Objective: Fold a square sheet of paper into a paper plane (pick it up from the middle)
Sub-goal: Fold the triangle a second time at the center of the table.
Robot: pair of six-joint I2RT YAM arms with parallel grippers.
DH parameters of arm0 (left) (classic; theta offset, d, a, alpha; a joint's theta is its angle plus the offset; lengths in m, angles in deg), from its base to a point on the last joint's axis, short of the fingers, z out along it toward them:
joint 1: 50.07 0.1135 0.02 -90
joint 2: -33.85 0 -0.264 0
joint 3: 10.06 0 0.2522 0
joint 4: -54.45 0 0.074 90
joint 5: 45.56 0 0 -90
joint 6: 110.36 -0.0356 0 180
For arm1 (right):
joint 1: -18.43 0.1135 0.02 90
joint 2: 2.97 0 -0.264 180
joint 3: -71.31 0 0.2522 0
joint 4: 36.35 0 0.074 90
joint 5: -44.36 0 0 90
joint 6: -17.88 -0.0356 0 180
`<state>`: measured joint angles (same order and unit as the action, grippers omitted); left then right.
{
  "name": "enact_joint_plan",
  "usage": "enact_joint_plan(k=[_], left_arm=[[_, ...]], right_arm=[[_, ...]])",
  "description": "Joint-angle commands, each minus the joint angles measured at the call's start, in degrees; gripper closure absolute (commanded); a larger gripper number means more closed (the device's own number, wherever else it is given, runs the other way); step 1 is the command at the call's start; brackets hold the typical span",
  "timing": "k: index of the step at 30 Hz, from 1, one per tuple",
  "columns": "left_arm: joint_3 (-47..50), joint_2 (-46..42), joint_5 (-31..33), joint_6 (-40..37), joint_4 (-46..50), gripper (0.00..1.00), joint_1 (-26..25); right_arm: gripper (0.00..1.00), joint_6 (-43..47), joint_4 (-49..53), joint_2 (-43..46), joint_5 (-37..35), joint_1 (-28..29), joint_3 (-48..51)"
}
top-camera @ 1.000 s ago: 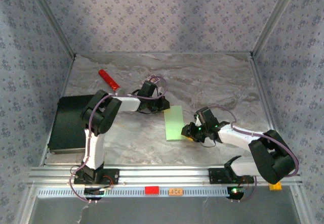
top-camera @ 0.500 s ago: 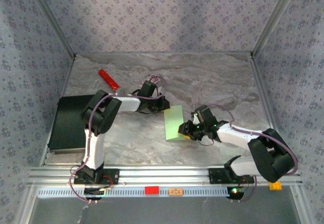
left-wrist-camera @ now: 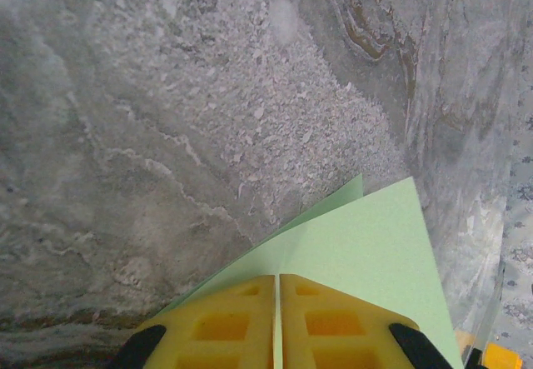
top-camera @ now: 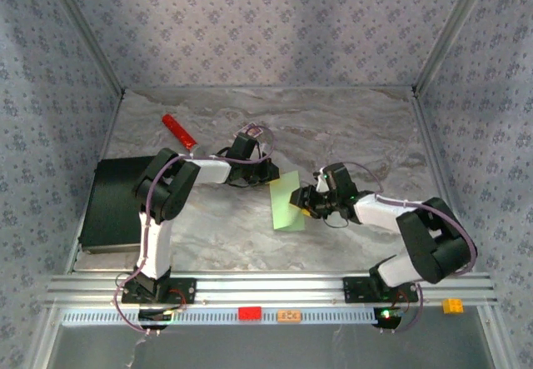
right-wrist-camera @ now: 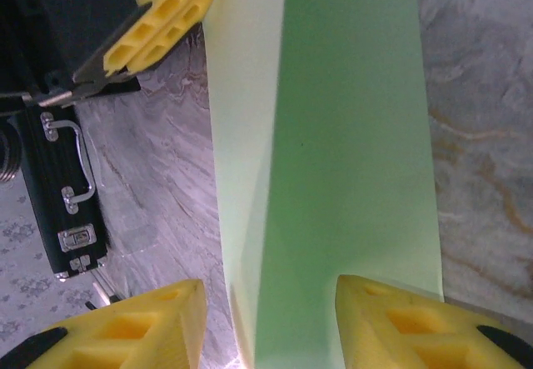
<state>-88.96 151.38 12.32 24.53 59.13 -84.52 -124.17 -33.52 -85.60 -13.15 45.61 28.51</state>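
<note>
Green paper (top-camera: 288, 202) sits clenched in my left end effector (left-wrist-camera: 276, 290), plain from its wrist camera. Right wrist camera shows my right end effector (right-wrist-camera: 266, 302) released, straddling it.

Lit softly and evenly from overhead, with no hard glare anywhere. Looks slightly soft and low in detail from above, with only faint shadows under the arms on the table (top-camera: 350, 127). Stays crisp on the stone grain in the left wrist view, blurring toward the close-up left gripper (left-wrist-camera: 277, 286). Reads bright in the right wrist view: square sheet of paper (right-wrist-camera: 350, 136) shaded deeper green on one panel, paler on the other. Goes soft at the near right gripper (right-wrist-camera: 268, 284) and dim at the upper left corner.
</note>
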Motion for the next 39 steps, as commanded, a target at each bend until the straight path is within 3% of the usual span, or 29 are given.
enact_joint_plan(k=[1, 7, 16, 26, 39], left_arm=[[0.8, 2.2, 0.0, -0.5, 5.7, 0.9, -0.1], [0.9, 1.9, -0.3, -0.2, 5.4, 0.89, -0.2], [-0.7, -0.4, -1.6, -0.4, 4.9, 0.85, -0.5], [-2.6, -11.5, 0.3, -4.5, 9.0, 0.52, -2.0], [8.9, -25.3, 9.7, -7.7, 10.3, 0.49, -2.9]], right_arm=[[0.54, 2.1, -2.8, -1.9, 3.4, -0.8, -1.5], [0.58, 3.2, -3.6, -3.5, 4.5, -1.9, -0.8], [0.78, 3.7, -4.4, -5.2, 4.0, -2.5, 1.3], [0.87, 1.9, -4.8, -6.6, 0.7, -1.8, 1.4], [0.9, -9.6, -10.6, -4.6, -9.6, 2.9, 3.1]])
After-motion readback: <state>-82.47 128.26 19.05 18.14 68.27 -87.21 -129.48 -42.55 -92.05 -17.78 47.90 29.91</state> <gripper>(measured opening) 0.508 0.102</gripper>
